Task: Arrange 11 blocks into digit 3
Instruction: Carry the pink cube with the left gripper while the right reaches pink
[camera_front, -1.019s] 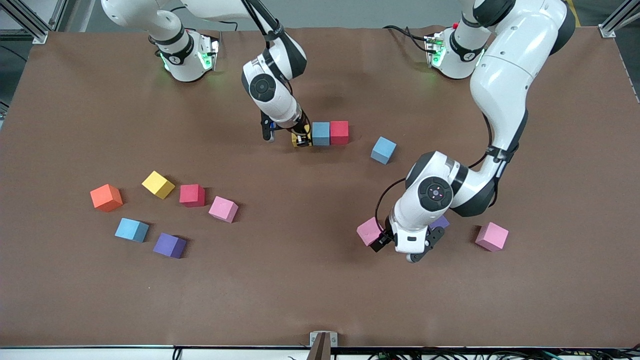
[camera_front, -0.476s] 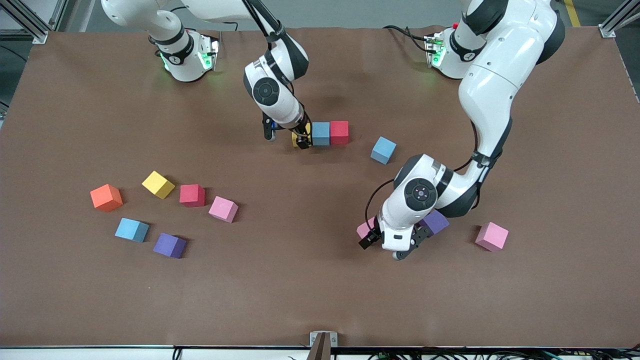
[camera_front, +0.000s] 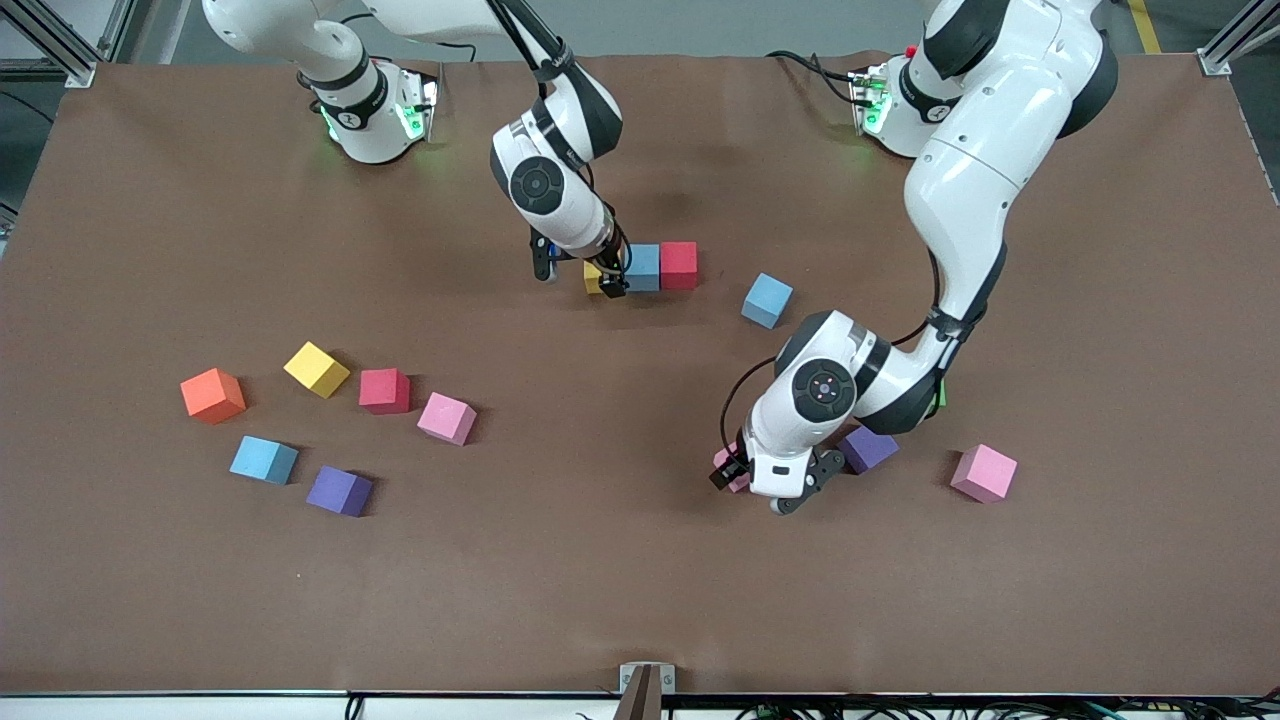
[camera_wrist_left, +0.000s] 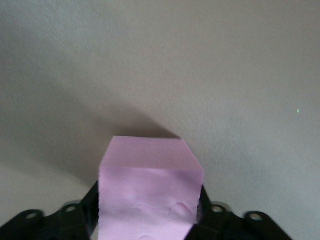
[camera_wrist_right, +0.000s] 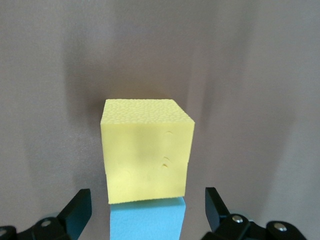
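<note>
Clamping a pink block between the left gripper's fingers; standing released, right gripper straddling a yellow block.

One orange cube, resting on the brown bench toward the right arm's end, well apart from both sets of jaws.

My brown table carries a yellow-blue-red row of blocks and loose cubes, including an orange cube.
</note>
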